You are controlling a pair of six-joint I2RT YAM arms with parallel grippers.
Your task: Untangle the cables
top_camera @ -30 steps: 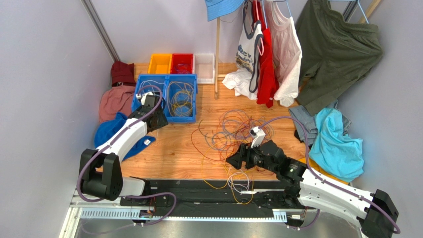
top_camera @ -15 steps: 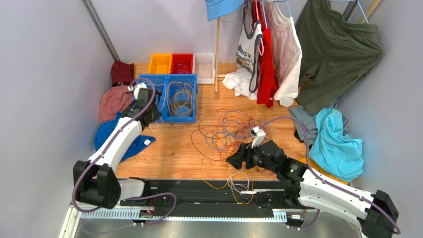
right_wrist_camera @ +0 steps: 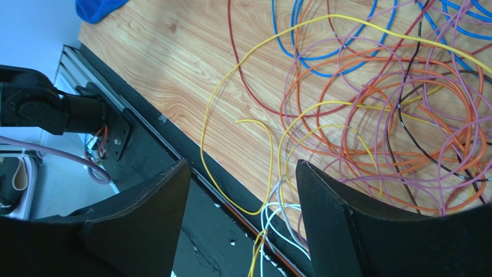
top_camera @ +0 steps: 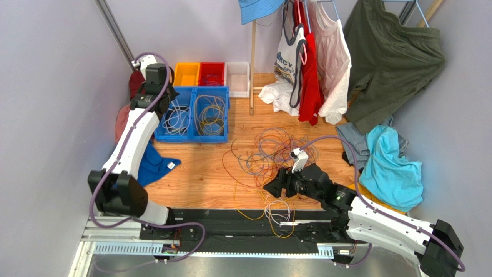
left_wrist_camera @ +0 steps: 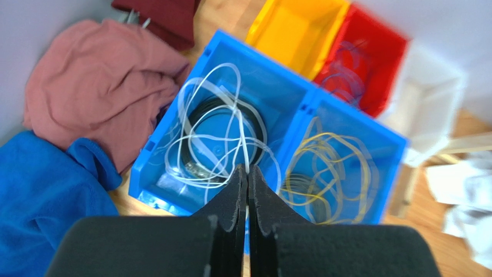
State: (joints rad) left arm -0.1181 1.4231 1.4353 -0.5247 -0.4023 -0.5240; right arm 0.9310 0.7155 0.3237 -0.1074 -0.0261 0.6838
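A tangle of orange, purple, red, yellow and blue cables (top_camera: 270, 151) lies on the wooden table; it also shows in the right wrist view (right_wrist_camera: 404, 115). My right gripper (top_camera: 276, 186) hovers open at the tangle's near-left edge, jaws wide (right_wrist_camera: 242, 164) over yellow and white strands at the table edge. My left gripper (top_camera: 163, 103) is raised over the left blue bin (top_camera: 160, 130), which holds white cables (left_wrist_camera: 213, 130). Its jaws (left_wrist_camera: 247, 170) are shut on a white cable strand that runs down into the bin. The right blue bin (left_wrist_camera: 386, 135) holds yellow cables (left_wrist_camera: 329, 167).
Orange (top_camera: 186, 74), red (top_camera: 212, 73) and white (top_camera: 237, 78) bins stand behind the blue ones. Pink (top_camera: 122, 118), maroon and blue (top_camera: 151, 163) clothes lie at the left wall. Hanging clothes and a wooden post (top_camera: 252, 69) stand at the back; teal cloth (top_camera: 390, 167) lies right.
My left arm has swung from the blue bin's near-left corner up and back toward the far-left wall, gripper rising over the bin. The right arm has not moved.
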